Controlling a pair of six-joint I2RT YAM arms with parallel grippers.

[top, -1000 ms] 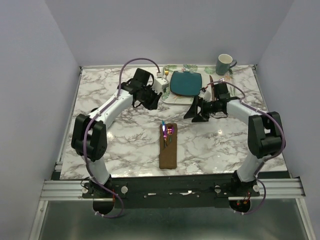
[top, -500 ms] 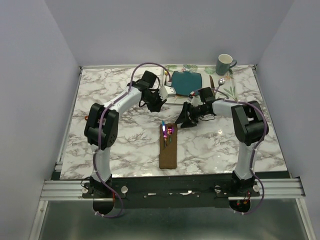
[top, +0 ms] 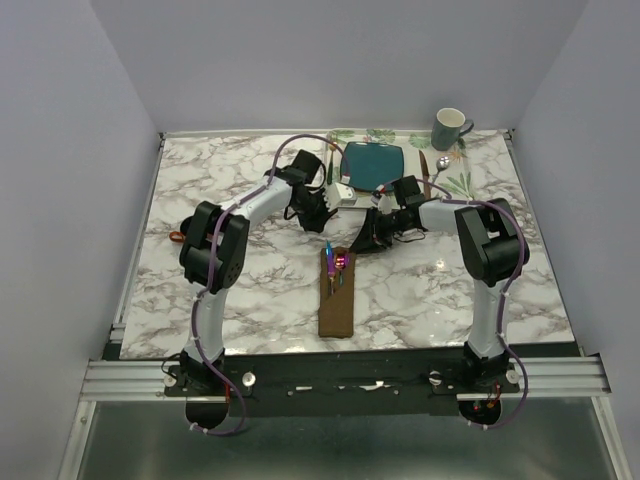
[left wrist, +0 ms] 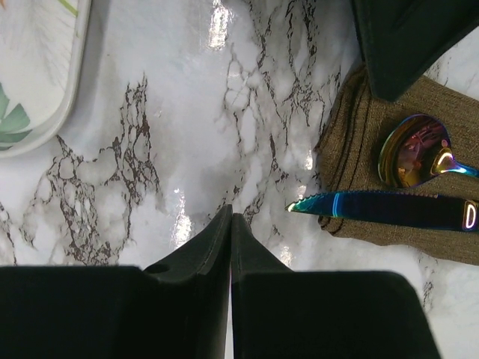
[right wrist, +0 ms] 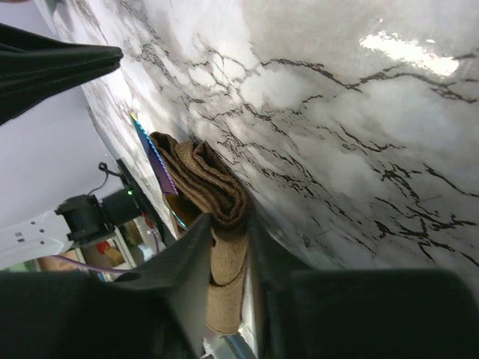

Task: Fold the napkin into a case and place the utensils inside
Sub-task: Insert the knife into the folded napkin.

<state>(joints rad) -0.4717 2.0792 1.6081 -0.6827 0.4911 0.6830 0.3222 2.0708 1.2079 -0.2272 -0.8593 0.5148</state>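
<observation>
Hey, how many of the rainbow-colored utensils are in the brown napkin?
2 visible: a spoon and a serrated knife side by side, poking out of the napkin. Others may be hidden inside.

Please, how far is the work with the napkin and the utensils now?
Done, it seems: the napkin lies folded into a narrow case, and the utensils stick out of its far end. In hand: nothing clearly. The left gripper is shut and empty beside it; the right gripper is at the cloth's end, grip unclear. Left: perhaps only tidying.
</observation>
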